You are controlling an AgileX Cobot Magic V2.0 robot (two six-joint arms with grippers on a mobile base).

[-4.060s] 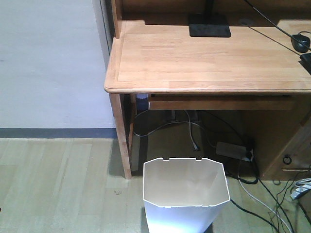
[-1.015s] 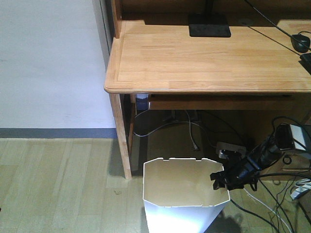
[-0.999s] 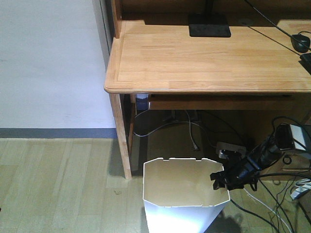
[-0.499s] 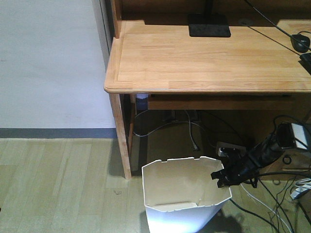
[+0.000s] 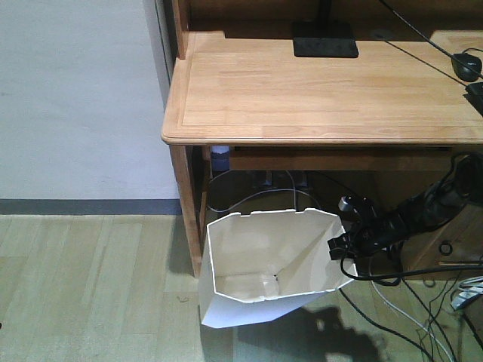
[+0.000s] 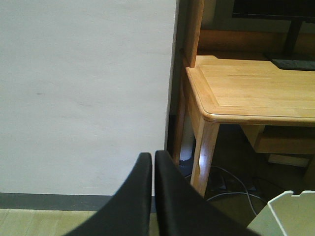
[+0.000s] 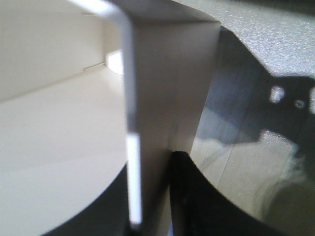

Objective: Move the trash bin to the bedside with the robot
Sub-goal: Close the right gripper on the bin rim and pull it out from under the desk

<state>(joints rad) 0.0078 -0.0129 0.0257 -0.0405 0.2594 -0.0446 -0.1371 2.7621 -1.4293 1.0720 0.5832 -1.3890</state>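
The white faceted trash bin (image 5: 264, 260) is tilted, lifted off the floor beside the desk leg, its cream inside facing the front camera. My right gripper (image 5: 339, 247), on a slim black arm with trailing cables, is shut on the bin's right rim. In the right wrist view the bin wall (image 7: 167, 83) stands between the two black fingers (image 7: 202, 201). My left gripper (image 6: 152, 162) is shut and empty, held in the air facing the white wall; the bin's rim corner (image 6: 293, 216) shows at the lower right there. The bedside is out of view.
A light wooden desk (image 5: 324, 90) stands above the bin, its front leg (image 5: 189, 211) just left of it. Cables and a power strip (image 5: 355, 230) lie under the desk. A monitor base (image 5: 324, 39) sits on the desktop. White wall (image 5: 75, 98) and wood floor (image 5: 90, 286) at the left.
The right arm came in and closed on the bin's right rim. Over the last second it has raised the bin and tipped it leftward off the floor.
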